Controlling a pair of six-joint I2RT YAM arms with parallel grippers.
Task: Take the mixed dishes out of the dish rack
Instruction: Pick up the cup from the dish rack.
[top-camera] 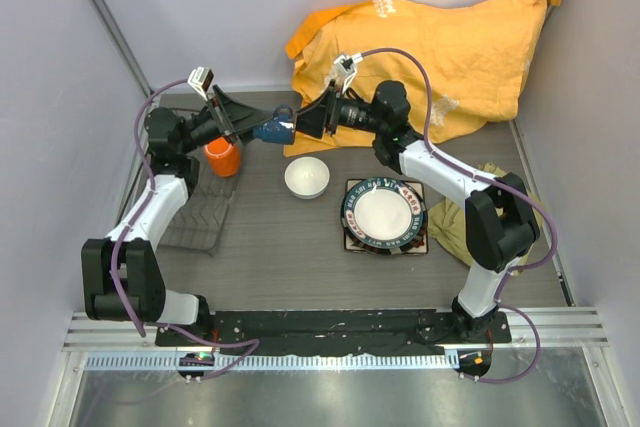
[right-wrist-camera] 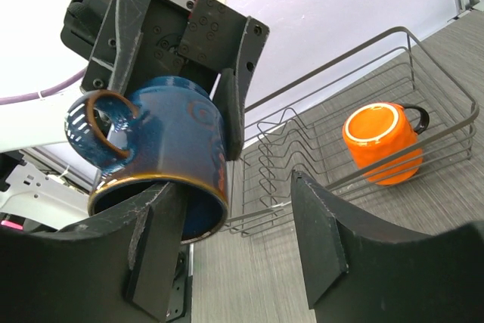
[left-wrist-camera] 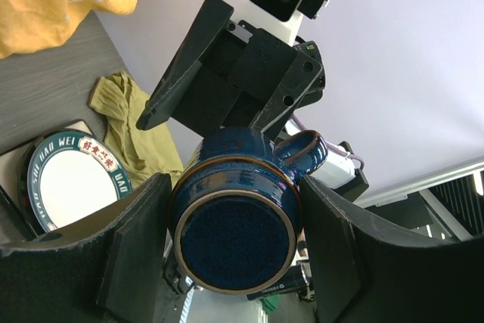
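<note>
Setting: robot lab test cell, not a home kitchen.

Evidence, top view:
- Plain pale wall panels (top-camera: 220,7) close off three sides, joined by bare metal frame struts (top-camera: 108,22).
- Left arm (top-camera: 160,202) and right arm (top-camera: 440,169) are bolted to a black base plate (top-camera: 340,325) at 6 o'clock, with a slotted metal rail (top-camera: 330,359) along the near edge.
- Purple cables (top-camera: 425,82) loop openly along both arms.
- The grey wood-grain counter (top-camera: 280,237) carries staged props:
  - dish rack (top-camera: 200,222) at 9 o'clock with an orange mug (top-camera: 223,157) in it
  - white bowl (top-camera: 306,177) near centre
  - round plate (top-camera: 384,213) at 4 o'clock
  - small dark blue cup (top-camera: 272,130) held aloft at 11 o'clock
- Heaped orange cloth (top-camera: 450,47) lies at 1 o'clock, olive cloth (top-camera: 450,222) at 3 o'clock.
</note>
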